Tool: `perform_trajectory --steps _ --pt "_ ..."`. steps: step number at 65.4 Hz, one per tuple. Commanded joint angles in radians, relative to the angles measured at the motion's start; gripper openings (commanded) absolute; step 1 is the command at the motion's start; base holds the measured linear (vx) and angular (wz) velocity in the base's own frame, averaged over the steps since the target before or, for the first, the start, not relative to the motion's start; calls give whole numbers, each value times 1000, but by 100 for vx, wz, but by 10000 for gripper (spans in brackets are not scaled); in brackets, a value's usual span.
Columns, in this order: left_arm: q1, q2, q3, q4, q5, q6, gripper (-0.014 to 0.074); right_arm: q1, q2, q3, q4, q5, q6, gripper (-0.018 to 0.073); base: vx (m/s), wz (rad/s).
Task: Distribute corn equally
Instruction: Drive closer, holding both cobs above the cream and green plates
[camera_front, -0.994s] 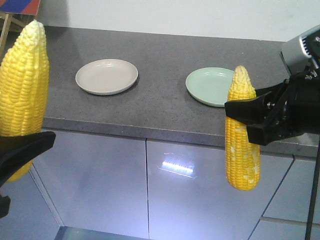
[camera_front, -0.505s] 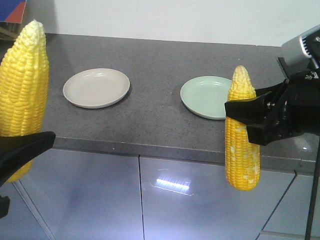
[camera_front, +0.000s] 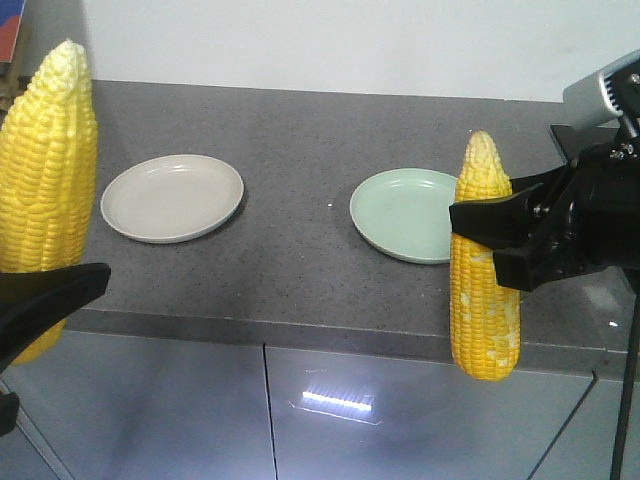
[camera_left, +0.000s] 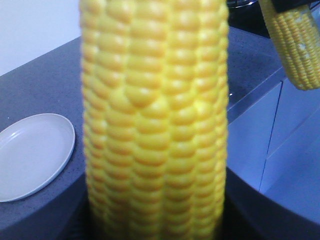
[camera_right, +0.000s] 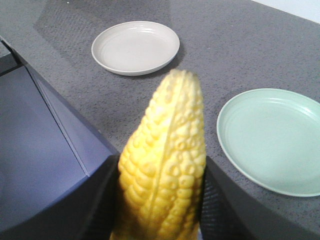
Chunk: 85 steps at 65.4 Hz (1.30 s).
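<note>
While both arms hang short of the counter (camera_front: 300, 260), we log each one loaded. Nearest to us, the left gripper (camera_front: 40, 300) has its dark fingers (camera_front: 55, 285) closed round the lower part of the left cob (camera_front: 45, 190), which stands upright, tip up. The right gripper (camera_front: 495, 243) clamps the right cob (camera_front: 485, 300) near mid-length, also upright, its butt hanging above the level of the counter's front edge.

Risks, as we judge them:
- Right cob's low end could knock the counter edge if carried forward too low.
- Cobs are round and tapered; laid on a shallow plate from any height they may roll over the rim.
- Kernel rows are bumpy and look glossy, so a pinch grip could let a cob swivel or slide.

Textures: kernels bright yellow in neat rows, paler toward the tips; right cob shows whitish patches low down. Cabinet doors (camera_front: 150, 410) below are smooth grey-blue, reflecting a lamp. Counter is dark grey, speckled, matte.

Farther back, the beige plate (camera_front: 172, 197) and the green plate (camera_front: 405, 215) sit well apart, both round, shallow, with raised rims and nothing on them. We see only two cobs. Plain white wall (camera_front: 350, 45) behind.
</note>
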Motion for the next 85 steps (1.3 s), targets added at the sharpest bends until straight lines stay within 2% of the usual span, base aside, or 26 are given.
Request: perform_trajectory --steps 1,85 --pt "-3 -8 -22 -11 -75 -9 354 -6 -19 -28 28 -43 -8 153 10 -5" --pt "-3 -8 -22 -11 -75 -9 354 -6 -19 -28 28 -43 -8 153 10 -3"
